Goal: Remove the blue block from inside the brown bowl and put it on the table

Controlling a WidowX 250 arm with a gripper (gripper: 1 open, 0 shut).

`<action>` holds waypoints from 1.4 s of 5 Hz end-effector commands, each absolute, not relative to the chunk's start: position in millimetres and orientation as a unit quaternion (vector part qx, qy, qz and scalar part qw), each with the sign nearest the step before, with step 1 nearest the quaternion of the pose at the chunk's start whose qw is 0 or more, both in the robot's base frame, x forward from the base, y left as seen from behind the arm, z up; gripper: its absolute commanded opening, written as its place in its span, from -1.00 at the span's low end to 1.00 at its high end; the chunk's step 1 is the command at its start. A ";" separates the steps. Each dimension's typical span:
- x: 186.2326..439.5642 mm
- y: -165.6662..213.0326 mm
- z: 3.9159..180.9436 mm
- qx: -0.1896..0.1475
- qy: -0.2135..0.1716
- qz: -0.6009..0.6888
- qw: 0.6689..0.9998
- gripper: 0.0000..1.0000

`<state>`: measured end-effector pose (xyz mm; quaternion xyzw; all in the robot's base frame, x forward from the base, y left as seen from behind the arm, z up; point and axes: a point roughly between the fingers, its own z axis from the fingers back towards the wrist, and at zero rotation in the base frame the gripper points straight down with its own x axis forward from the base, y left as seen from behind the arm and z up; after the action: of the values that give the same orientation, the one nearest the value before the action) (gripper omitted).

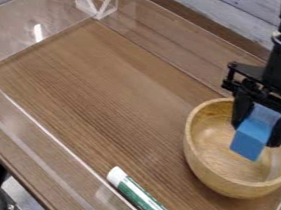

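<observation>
The blue block hangs upright over the hollow of the brown bowl, its lower end still below the rim line in this view. My gripper comes down from above at the right and is shut on the blue block, one black finger on each side of its upper part. The bowl stands on the table at the right, near the right-hand wall.
A white-and-green marker lies by the front edge, left of the bowl. Clear acrylic walls run along the table's edges, with a small clear stand at the back left corner.
</observation>
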<state>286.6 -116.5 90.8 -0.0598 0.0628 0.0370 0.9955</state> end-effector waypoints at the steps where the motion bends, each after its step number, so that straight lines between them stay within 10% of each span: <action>1: 295.0 -115.9 124.7 -0.079 0.012 0.029 0.996 -1.00; 7: 277.7 -80.2 142.1 -0.076 0.008 0.010 0.997 -1.00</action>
<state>275.0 -81.5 122.3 -0.0700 0.0426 0.0160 0.9965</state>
